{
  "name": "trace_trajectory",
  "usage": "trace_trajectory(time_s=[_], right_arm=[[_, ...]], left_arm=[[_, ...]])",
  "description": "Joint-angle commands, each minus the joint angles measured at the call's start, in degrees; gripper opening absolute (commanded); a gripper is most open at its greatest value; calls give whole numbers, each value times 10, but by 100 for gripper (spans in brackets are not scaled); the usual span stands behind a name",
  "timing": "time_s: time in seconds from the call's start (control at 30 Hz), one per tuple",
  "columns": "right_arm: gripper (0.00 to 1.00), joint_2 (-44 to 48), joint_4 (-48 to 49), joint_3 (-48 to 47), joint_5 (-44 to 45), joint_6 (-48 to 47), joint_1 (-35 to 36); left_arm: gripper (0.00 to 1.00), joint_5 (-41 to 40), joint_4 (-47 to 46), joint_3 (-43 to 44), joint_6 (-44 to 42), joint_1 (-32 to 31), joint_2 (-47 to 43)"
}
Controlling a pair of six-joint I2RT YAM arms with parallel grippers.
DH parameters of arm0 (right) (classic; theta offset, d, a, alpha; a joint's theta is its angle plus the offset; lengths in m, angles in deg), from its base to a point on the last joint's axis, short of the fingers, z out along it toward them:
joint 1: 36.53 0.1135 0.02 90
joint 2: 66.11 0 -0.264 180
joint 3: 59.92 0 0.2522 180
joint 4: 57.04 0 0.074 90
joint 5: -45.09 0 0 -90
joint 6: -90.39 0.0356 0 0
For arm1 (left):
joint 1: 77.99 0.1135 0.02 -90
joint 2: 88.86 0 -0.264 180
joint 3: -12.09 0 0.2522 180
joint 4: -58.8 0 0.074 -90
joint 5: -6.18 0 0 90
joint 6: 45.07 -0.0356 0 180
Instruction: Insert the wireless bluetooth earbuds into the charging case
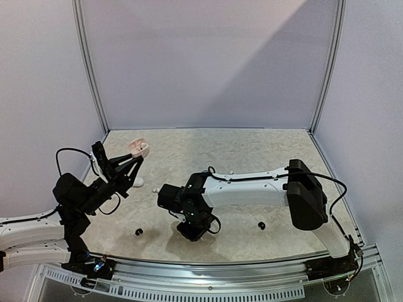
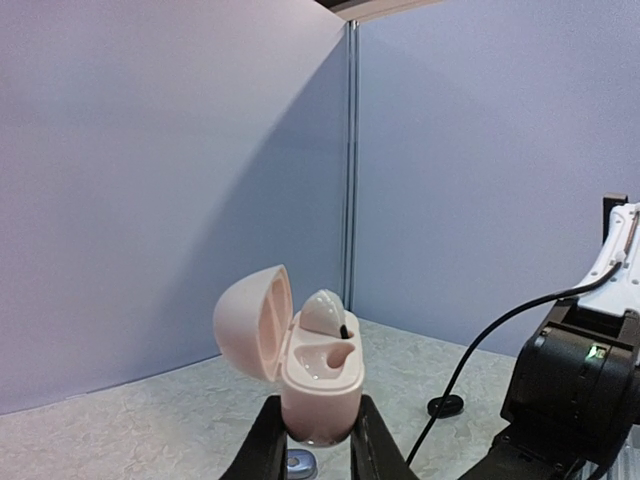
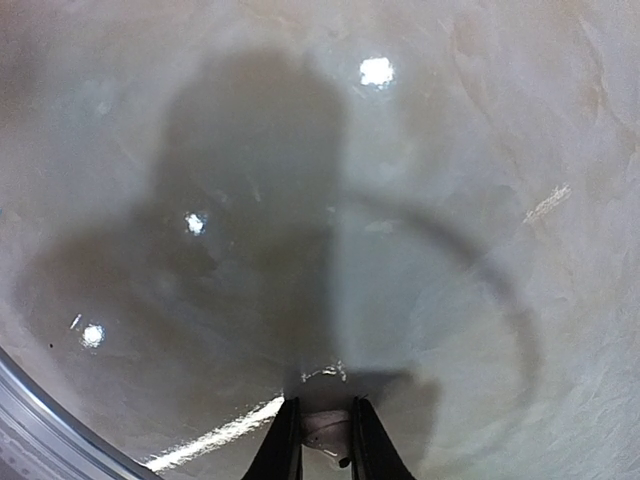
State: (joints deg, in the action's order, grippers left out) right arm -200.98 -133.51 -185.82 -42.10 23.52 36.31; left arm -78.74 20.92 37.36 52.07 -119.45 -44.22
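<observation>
My left gripper (image 2: 318, 428) is shut on the base of a pink charging case (image 2: 320, 385) and holds it upright above the table, lid open; it shows at the left in the top view (image 1: 139, 149). One white earbud (image 2: 325, 312) sits in the case's far slot; the near slot is empty. My right gripper (image 3: 325, 425) points down close over the table, near the front middle in the top view (image 1: 192, 230). It is shut on a small whitish earbud (image 3: 327, 432) with a dark tip.
Two black earbuds lie on the table, one front left (image 1: 139, 231) and one front right (image 1: 261, 224). A small white object (image 1: 138, 182) lies under the left gripper. A bluish-grey object (image 2: 298, 461) lies below the case. The right arm (image 2: 570, 390) and its cable are close by.
</observation>
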Motion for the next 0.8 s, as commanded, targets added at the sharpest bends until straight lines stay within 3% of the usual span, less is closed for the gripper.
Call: trace_trajectory(time_s=[0.0,0.2,0.4,0.6,0.77], right_arm=[[0,3,4,-15,33,2,5],[0,105,46,-1,152,0,-6],[0,274,287,111,212,-55,-7],[0,404,585,233,163,-176,-6],[0,388,691,219,63,-257,-4]], left_arm=[[0,11,-17,-10,-6,4,3],[0,16,-23,-11,-17,4,7],[0,21,-28,-12,-26,2,13],[0,36,-25,-9,-29,0,17],[0,41,-22,-6,-32,-2,18]])
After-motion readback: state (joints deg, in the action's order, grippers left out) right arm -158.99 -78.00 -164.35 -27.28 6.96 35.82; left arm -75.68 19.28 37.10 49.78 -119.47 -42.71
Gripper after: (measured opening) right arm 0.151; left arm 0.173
